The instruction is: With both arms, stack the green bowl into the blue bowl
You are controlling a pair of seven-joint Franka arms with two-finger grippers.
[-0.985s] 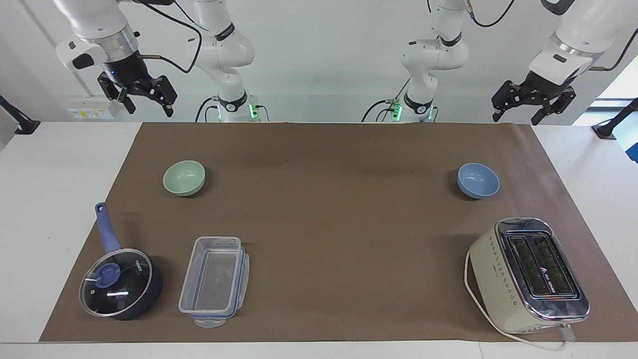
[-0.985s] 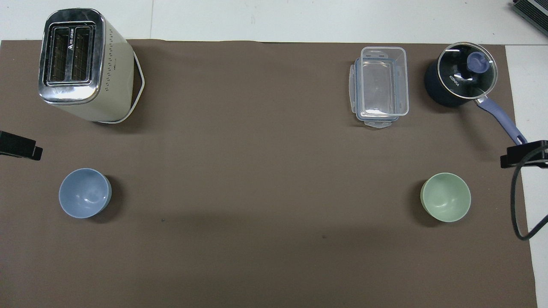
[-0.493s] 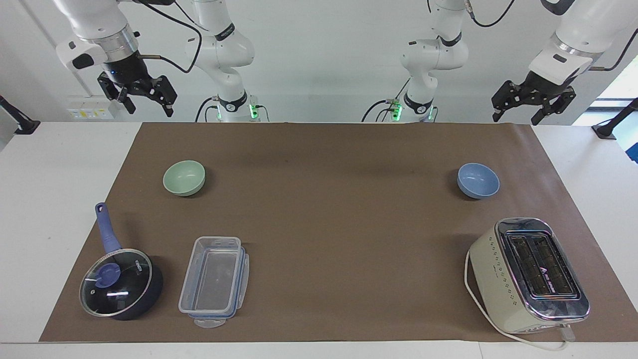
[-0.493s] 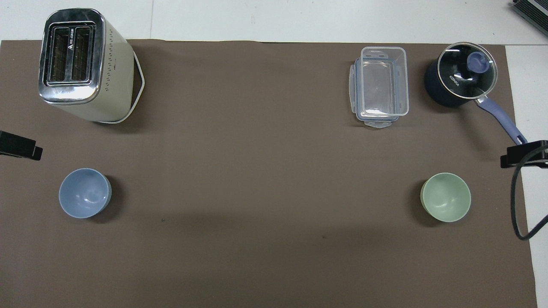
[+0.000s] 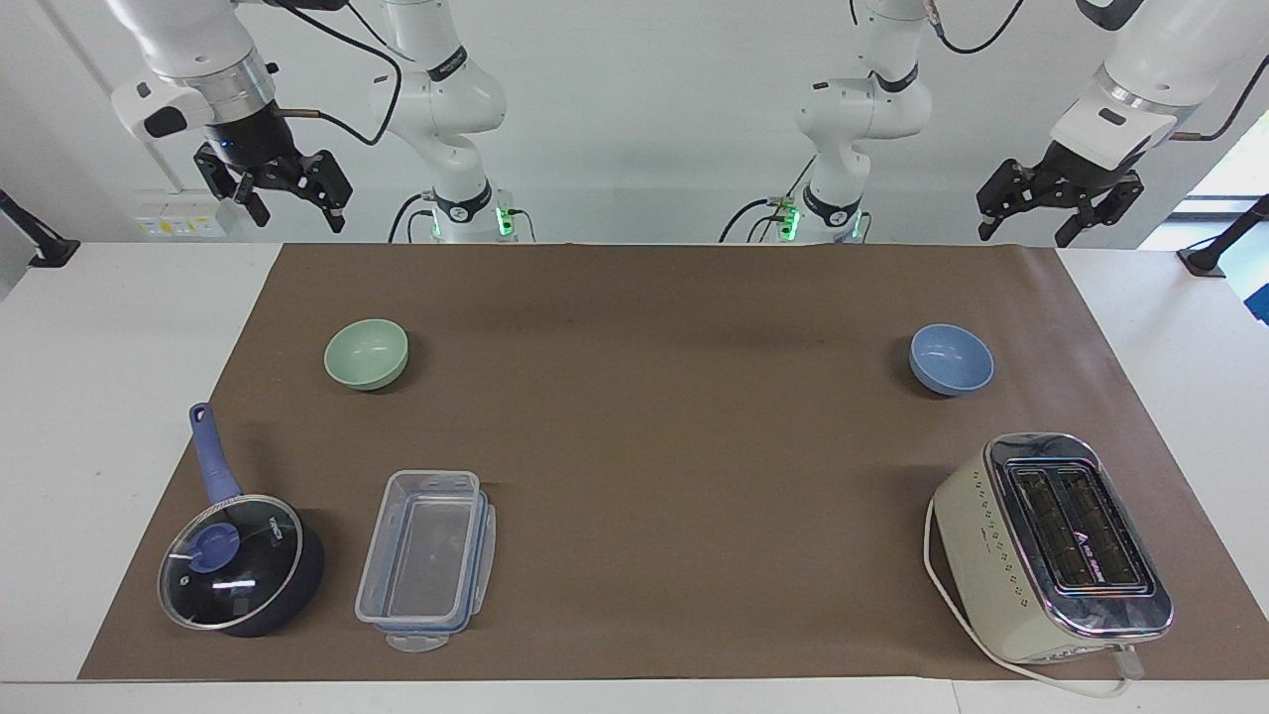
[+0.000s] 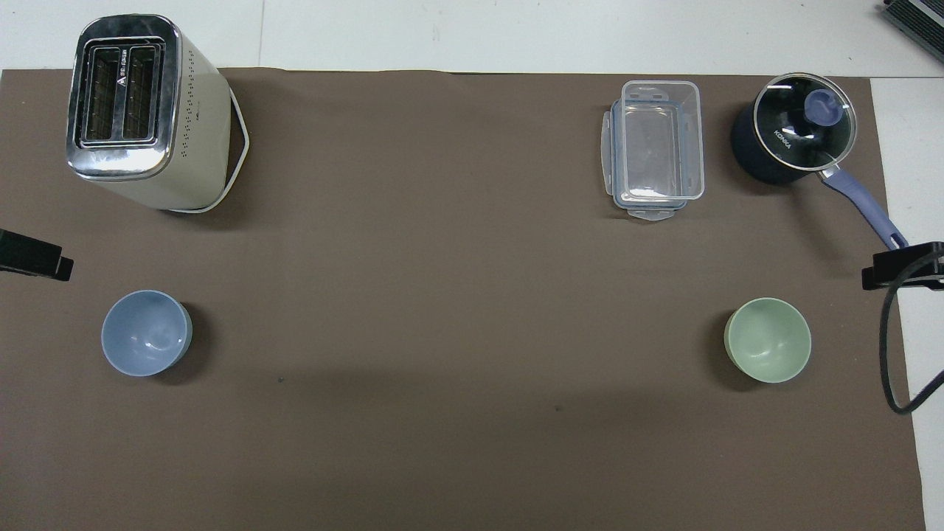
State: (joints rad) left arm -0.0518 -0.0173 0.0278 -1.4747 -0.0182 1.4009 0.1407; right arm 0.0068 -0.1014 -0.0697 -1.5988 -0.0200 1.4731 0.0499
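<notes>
The pale green bowl [image 5: 366, 353] [image 6: 768, 340] stands upright on the brown mat toward the right arm's end of the table. The pale blue bowl [image 5: 952, 359] [image 6: 144, 332] stands upright toward the left arm's end, about as near to the robots as the green one. My right gripper [image 5: 297, 220] hangs open and empty high above the table's right side, well apart from the green bowl. My left gripper [image 5: 1026, 236] hangs open and empty at the same height, apart from the blue bowl. Overhead, only the tips of the left gripper [image 6: 33, 255] and the right gripper [image 6: 903, 267] show.
A cream toaster [image 5: 1051, 545] [image 6: 140, 110] stands farther from the robots than the blue bowl. A clear plastic container [image 5: 426, 555] [image 6: 656, 147] and a dark blue glass-lidded saucepan [image 5: 238, 560] [image 6: 793, 133] lie farther out than the green bowl. The brown mat [image 5: 654, 446] covers most of the table.
Both grippers have shifted only very slightly while staying open. The bowls and the other things have not moved.
</notes>
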